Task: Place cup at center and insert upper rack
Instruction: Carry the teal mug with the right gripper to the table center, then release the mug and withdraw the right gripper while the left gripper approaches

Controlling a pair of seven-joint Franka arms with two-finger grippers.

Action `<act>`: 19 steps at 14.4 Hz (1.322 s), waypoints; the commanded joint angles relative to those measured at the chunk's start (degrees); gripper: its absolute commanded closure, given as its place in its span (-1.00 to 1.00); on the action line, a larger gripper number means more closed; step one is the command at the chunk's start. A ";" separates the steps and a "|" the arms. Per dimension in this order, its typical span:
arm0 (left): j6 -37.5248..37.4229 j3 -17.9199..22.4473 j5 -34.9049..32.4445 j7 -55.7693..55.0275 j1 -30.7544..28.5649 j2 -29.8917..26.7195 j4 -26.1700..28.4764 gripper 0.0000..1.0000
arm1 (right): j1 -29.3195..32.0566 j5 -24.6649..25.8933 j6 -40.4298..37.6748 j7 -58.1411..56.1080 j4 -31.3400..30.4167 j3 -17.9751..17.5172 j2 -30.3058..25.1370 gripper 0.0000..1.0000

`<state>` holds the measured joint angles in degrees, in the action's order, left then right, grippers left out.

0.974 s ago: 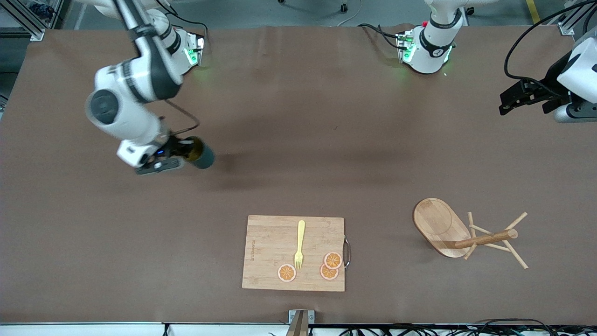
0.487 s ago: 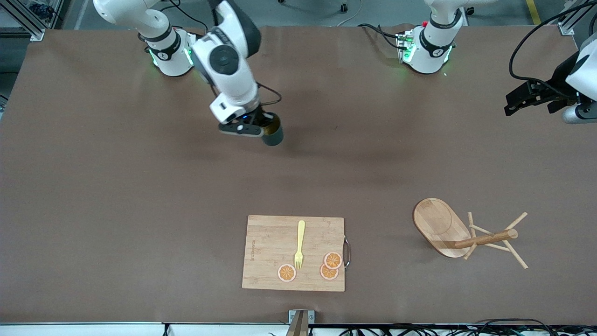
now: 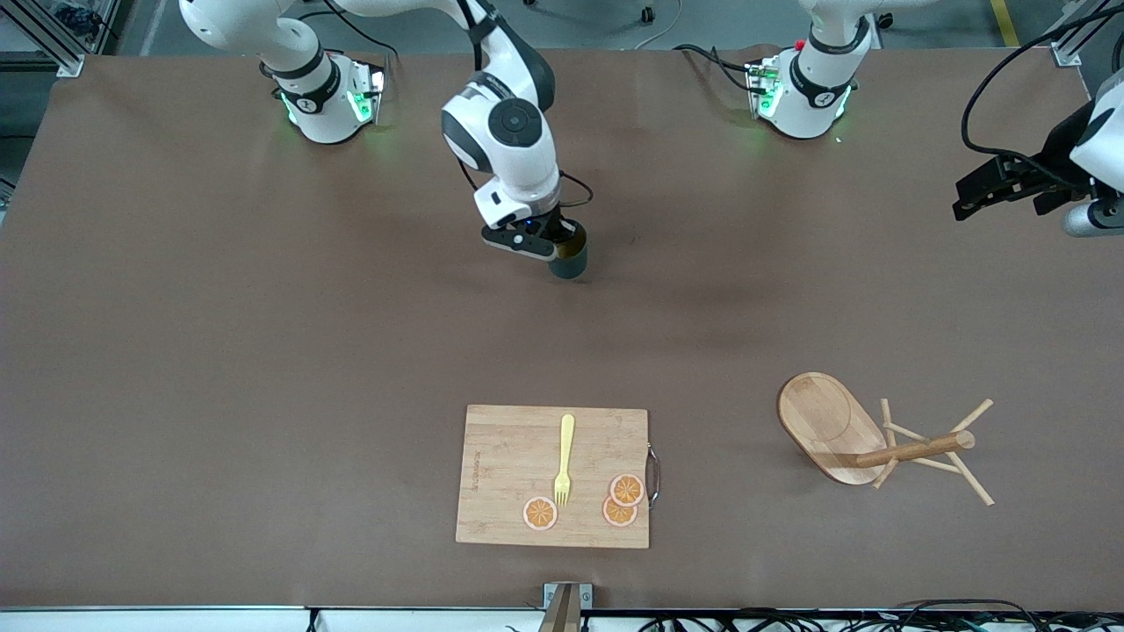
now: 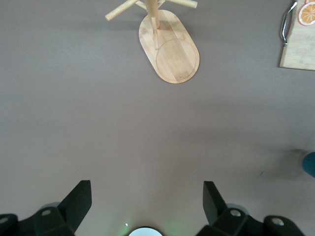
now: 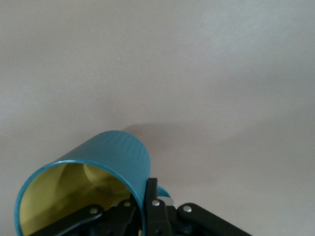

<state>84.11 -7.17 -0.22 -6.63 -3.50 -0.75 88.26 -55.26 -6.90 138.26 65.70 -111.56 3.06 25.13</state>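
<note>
My right gripper [image 3: 555, 246] hangs over the middle of the table, shut on the rim of the dark teal cup [image 3: 569, 256]. In the right wrist view one finger [image 5: 151, 196] sits outside the wall of the cup [image 5: 103, 160] and the other inside its yellow hollow; the cup hangs tilted. The upper rack [image 3: 834, 427] stands upright on its base toward the left arm's end, its post [image 3: 913, 450] and pegs up off the table. My left gripper [image 3: 975, 195] hovers open near that end of the table, holding nothing. The left wrist view shows the rack [image 4: 170, 55] well ahead of the left gripper [image 4: 147, 201].
A bamboo cutting board [image 3: 505, 456] with a yellow fork [image 3: 564, 458] and orange slices [image 3: 622, 499] lies near the front camera's edge of the table. One corner of the board [image 4: 297, 51] shows in the left wrist view.
The right arm has swung the cup from the right arm's end of the table to over its middle. The left gripper has drifted slightly.
</note>
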 commanded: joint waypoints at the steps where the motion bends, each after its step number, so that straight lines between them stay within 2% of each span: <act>1: 0.35 -0.21 0.49 1.00 -0.72 0.57 -0.46 -1.00 | -2.31 -0.57 -0.27 1.88 7.30 0.81 7.28 0.99; 3: 0.88 -0.21 0.40 0.39 -0.63 0.66 -0.46 -1.00 | -3.01 -0.48 -0.19 6.08 9.95 0.89 10.54 0.99; 5: 1.32 -0.30 0.40 -0.23 -0.28 1.19 -0.46 -1.00 | -3.19 0.04 0.08 12.14 10.49 0.89 11.08 0.99; 7: 1.58 -1.09 0.49 -3.19 0.07 1.36 -0.37 -1.00 | -3.19 0.13 -0.36 12.70 10.49 0.89 11.08 0.96; 8: 1.50 -2.14 0.49 -6.70 0.51 1.28 0.06 -1.00 | -3.10 0.13 -0.54 12.09 10.49 0.89 11.08 0.74; 9: 1.49 -3.71 0.58 -10.04 0.51 1.19 0.50 -1.00 | -2.84 0.22 -0.62 11.13 10.49 0.89 11.00 -0.40; 10: 1.49 -5.21 0.66 -13.29 0.51 1.10 0.94 -1.00 | -3.10 0.31 -0.62 10.69 10.49 1.07 10.99 -0.99; 13: 1.32 -9.78 0.75 -23.31 0.51 0.84 1.30 -1.00 | -2.49 0.92 -1.93 9.63 10.75 1.25 9.42 -1.00; 15: 1.06 -12.85 0.84 -30.34 0.51 0.84 1.39 -1.00 | -1.70 0.92 -7.19 6.04 10.84 1.42 5.13 -1.00; 19: 1.40 -22.42 0.67 -50.01 0.51 0.66 4.54 -1.00 | 2.68 0.92 -17.47 -0.54 10.58 1.42 -3.57 -1.00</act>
<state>85.21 -25.49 -0.15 -48.58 -2.54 0.77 90.44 -55.65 -6.51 124.76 69.42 -98.56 5.12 27.37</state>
